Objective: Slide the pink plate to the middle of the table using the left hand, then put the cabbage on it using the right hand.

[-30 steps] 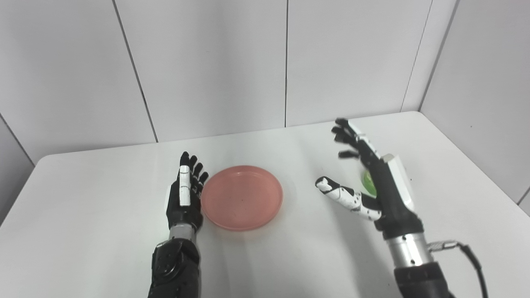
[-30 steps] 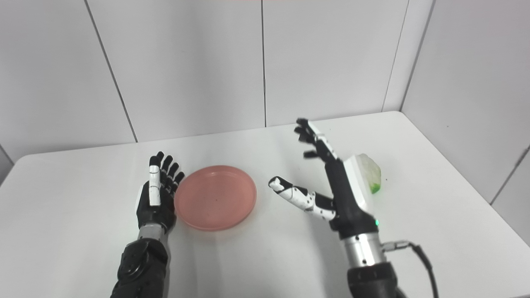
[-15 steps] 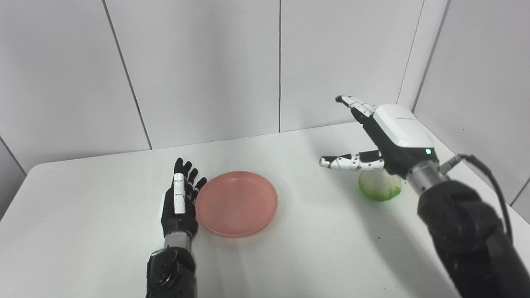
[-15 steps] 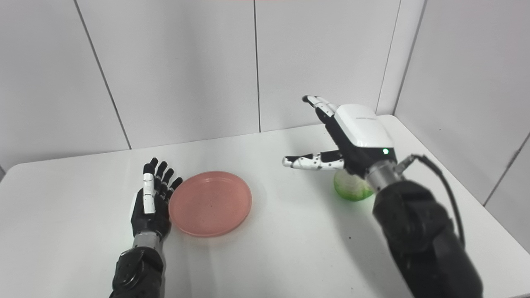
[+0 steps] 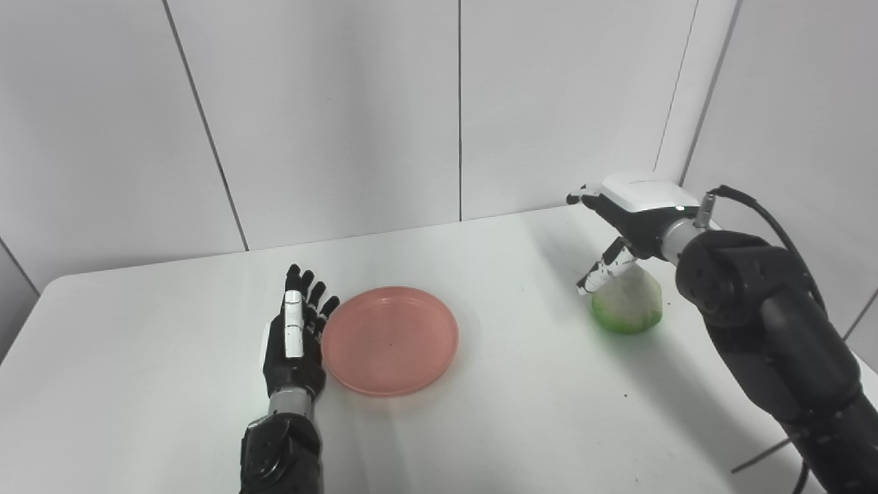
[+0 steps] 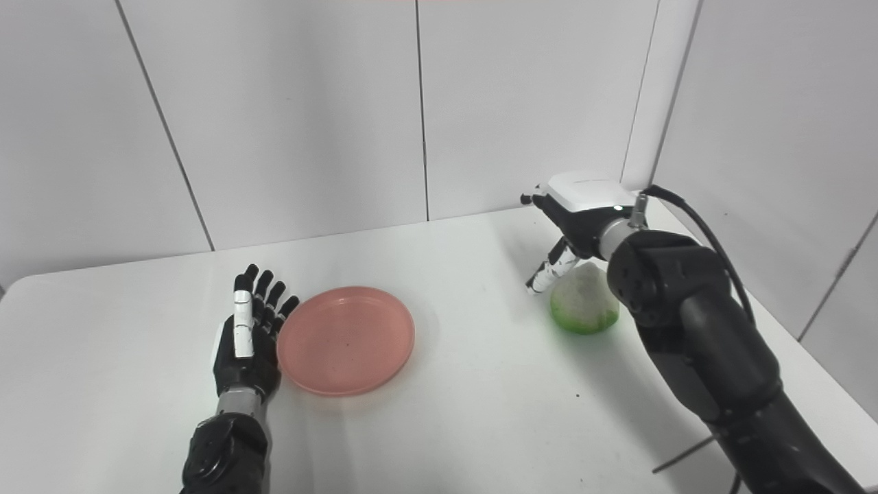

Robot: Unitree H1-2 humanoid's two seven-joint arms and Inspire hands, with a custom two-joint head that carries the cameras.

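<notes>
Both thumb, fingers (image 5: 603,269) straddle cabbage (image 5: 627,309) top, unclosed.

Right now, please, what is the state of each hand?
Left hand: open, holding nothing, flat beside the round pink plate.
Right hand: open above the pale green cabbage, not gripping it.

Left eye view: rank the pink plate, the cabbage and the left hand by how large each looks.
1. pink plate, clearly the widest.
2 and 3. left hand and cabbage look too alike to rank: the hand is longer but narrow, the cabbage rounder, farther from the camera and partly hidden by the right hand.
</notes>
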